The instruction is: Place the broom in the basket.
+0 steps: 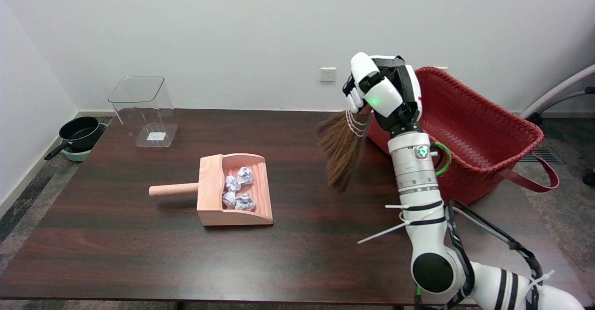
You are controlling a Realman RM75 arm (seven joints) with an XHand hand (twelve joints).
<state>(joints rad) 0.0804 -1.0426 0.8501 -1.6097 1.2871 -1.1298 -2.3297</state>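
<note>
Right hand: the black-and-white robot hand [385, 91] is up in the air, its fingers curled tight around the top of the small brown straw broom [342, 146]
Broom: it hangs down from the hand with its bristles pointing at the table, fanned out a little and not touching the wood; white cord is wound around its neck just under the fingers
Where the broom is: over the table, just beside the left wall of the basket, not inside it
Basket: the big red-brown woven basket [488, 128] sits on the right side of the table, tipped a bit, with strap handles; the hand covers its left rim
Table: dark brown wooden table [116, 249]
Dustpan: a light wooden dustpan with a round handle [218, 190] lies near the middle, well apart from the broom
Paper: crumpled white paper balls [238, 190] sit in the dustpan
Bin: a clear plastic bin [144, 110] stands at the far left of the table
Pan: a black pan [80, 133] is on the floor by the wall
</note>
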